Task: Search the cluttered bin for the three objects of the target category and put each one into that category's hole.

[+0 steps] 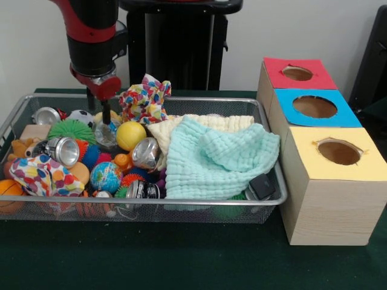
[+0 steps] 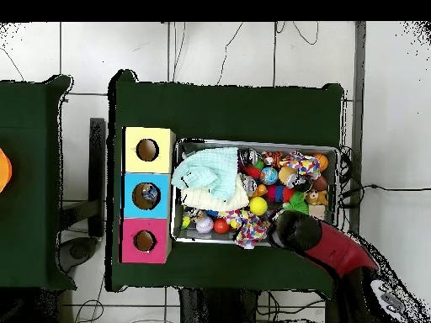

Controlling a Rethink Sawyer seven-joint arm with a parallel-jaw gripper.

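Note:
The wire mesh bin (image 1: pixel 181 204) is full of toys, and it also shows in the overhead view (image 2: pixel 252 143). My gripper (image 1: pixel 106 125) reaches down into its far left part, just above a clear plastic bottle (image 1: pixel 106 136) beside a yellow ball (image 1: pixel 130 135). Silver cans (image 1: pixel 145 152) (image 1: pixel 63 150) (image 1: pixel 47 115) lie among a globe ball (image 1: pixel 106 176), a green spiky ball (image 1: pixel 72 129) and a soccer ball (image 1: pixel 80 116). A mint cloth (image 1: pixel 217 157) covers the right half. In the overhead view the arm (image 2: pixel 311 240) hides the gripper.
Three wooden boxes with round holes stand right of the bin: red-topped (image 1: pixel 275 71), blue-topped (image 1: pixel 290 115), yellow-topped (image 1: pixel 302 157). Colourful plush toys (image 1: pixel 145 99) (image 1: pixel 39 175), a cream cloth (image 1: pixel 205 124) and a black object (image 1: pixel 263 186) also lie in the bin.

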